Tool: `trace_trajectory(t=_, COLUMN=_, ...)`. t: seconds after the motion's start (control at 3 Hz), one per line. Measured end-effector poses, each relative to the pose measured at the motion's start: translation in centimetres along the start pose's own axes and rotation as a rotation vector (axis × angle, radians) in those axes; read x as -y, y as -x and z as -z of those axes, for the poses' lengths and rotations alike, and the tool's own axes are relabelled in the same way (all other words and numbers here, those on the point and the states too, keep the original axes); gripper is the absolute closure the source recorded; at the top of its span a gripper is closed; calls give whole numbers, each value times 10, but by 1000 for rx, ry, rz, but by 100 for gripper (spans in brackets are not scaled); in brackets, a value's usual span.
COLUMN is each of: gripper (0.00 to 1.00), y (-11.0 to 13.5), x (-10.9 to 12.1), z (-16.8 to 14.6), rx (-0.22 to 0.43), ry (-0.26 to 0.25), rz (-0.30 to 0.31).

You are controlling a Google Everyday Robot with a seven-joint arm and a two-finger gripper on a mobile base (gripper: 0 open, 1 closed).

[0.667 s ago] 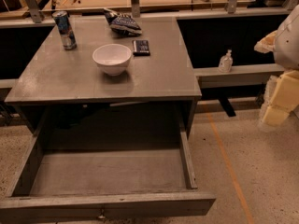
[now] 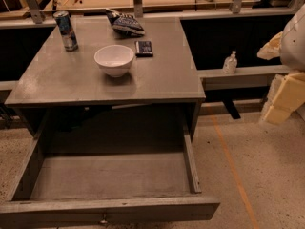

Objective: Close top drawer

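The top drawer [image 2: 109, 175] of the grey cabinet is pulled far out toward me, and its inside holds nothing. Its front panel [image 2: 109, 210] runs along the bottom edge of the view, and the small metal knob [image 2: 103, 220] peeks out below it. The cream-coloured arm and gripper [image 2: 281, 97] hang at the far right, well right of the drawer and level with the cabinet top. They touch nothing.
On the grey cabinet top [image 2: 62, 80] stand a white bowl [image 2: 114, 59], a drink can [image 2: 65, 30], a chip bag [image 2: 125, 24] and a small dark packet [image 2: 144, 48]. A sanitizer bottle [image 2: 230, 62] stands on a ledge at right. An orange floor line [image 2: 233, 175] runs past the drawer.
The view has not shifted; the drawer stands as far open as before and the arm stays at the right edge.
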State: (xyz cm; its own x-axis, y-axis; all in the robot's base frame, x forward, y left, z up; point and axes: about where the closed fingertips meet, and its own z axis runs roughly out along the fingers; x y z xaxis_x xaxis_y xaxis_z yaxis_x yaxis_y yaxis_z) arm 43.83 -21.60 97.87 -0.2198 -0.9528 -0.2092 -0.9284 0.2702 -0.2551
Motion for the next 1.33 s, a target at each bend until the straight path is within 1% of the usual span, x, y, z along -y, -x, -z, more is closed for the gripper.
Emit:
trace_trajectory(t=0.33, gripper=40, y=17, x=-10, z=-24, rx=76, ry=38, rz=29)
trace_trajectory(t=0.67, gripper=64, y=53, x=-39, z=-74, rx=176, ry=148, rz=69)
trace_trajectory(t=1.0, gripper=87, y=84, x=-68, z=-113, rx=252, ry=231, rz=105)
trace_trajectory(t=1.33, gripper=100, y=85, x=-69, z=-112, rx=251, ry=230, rz=106)
